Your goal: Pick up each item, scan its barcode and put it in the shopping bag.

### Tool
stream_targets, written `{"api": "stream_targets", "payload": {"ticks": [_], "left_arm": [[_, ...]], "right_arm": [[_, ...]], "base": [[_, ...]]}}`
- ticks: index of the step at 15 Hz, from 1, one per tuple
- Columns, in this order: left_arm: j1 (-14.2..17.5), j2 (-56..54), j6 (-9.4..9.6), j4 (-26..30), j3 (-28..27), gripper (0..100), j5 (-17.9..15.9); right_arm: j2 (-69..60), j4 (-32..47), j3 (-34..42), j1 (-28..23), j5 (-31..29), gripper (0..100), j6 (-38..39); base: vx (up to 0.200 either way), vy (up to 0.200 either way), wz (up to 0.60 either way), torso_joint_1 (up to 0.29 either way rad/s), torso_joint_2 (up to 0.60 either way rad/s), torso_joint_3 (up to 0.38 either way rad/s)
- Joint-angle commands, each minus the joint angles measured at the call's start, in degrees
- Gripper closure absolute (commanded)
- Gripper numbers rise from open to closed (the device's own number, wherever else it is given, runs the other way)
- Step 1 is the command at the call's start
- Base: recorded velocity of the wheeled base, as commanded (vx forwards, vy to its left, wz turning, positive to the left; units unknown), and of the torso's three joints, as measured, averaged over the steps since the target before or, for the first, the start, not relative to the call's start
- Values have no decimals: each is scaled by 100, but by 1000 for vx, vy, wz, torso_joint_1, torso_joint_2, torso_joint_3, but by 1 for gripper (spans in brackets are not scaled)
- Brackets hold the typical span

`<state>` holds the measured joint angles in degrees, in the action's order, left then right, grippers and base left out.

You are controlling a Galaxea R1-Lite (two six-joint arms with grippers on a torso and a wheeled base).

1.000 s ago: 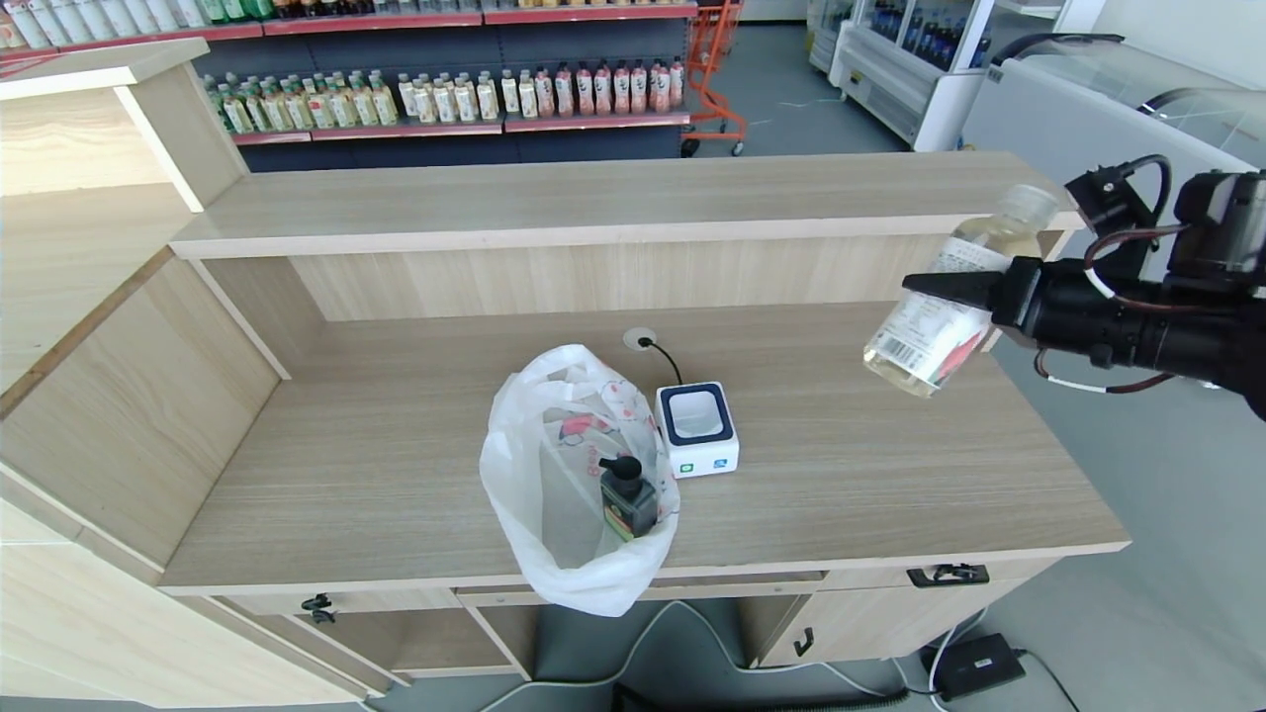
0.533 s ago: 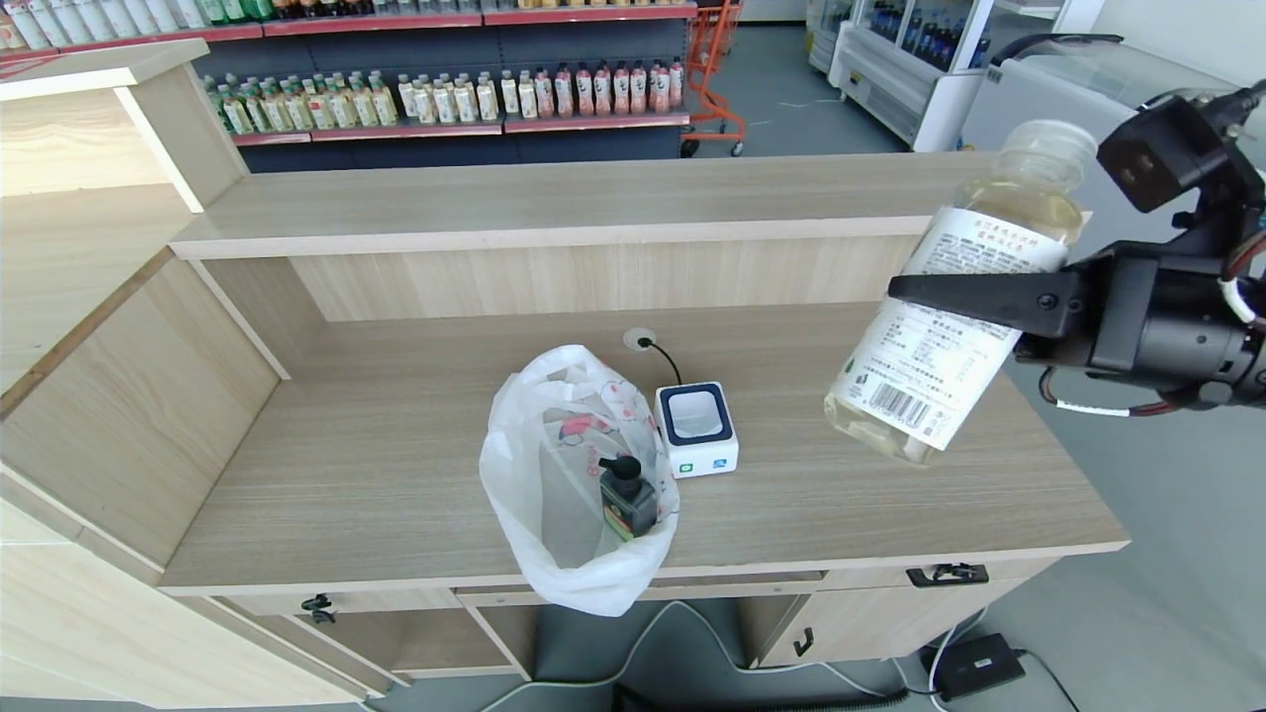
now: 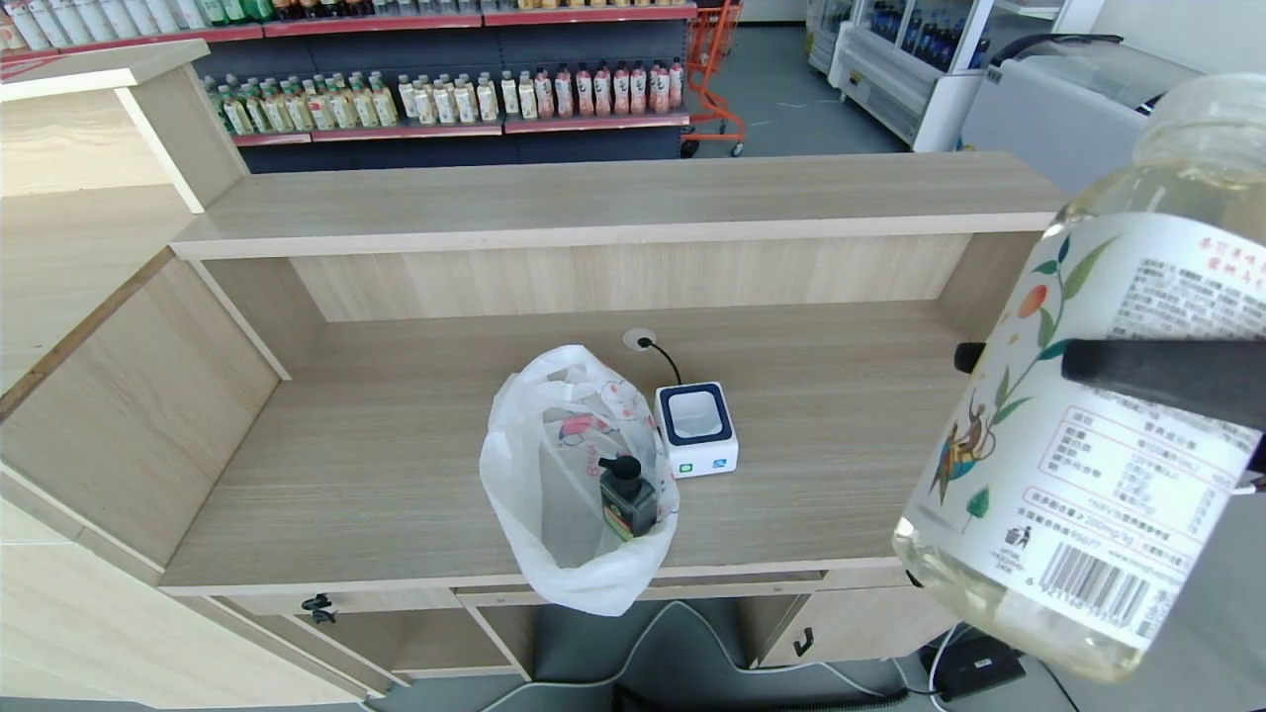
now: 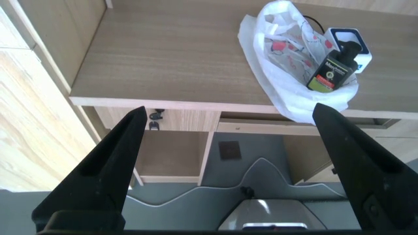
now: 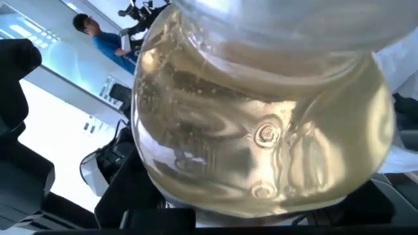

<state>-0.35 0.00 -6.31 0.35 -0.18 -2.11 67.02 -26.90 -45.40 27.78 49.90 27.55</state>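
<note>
The right gripper is clamped across the label of a clear bottle of pale yellow liquid, one dark finger lying over its front. The bottle hangs tilted in the air off the right end of the counter, barcode near its lower end, well apart from the scanner. The white shopping bag stands open just left of the scanner with a dark pump bottle inside. The left gripper is spread wide and empty, higher than the counter's front edge.
</note>
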Motion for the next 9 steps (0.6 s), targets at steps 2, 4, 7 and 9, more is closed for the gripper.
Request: {"api": "stream_targets", "payload": {"ticks": [2,4,7,9], "left_arm": [[0,0,-1,0,1,0,0],[0,0,-1,0,1,0,0],[0,0,-1,0,1,0,0],[0,0,-1,0,1,0,0]], "right_arm": [[-137,-8,-31,298,3,100,5],[-146,-8,-57,368,11,100,13],[-137,1,-66,474,11,100,13],[-137,1,-101,588,11,100,13]], "base": [[0,0,0,0,0,0],[0,0,0,0,0,0],[0,0,0,0,0,0],[0,0,0,0,0,0]]}}
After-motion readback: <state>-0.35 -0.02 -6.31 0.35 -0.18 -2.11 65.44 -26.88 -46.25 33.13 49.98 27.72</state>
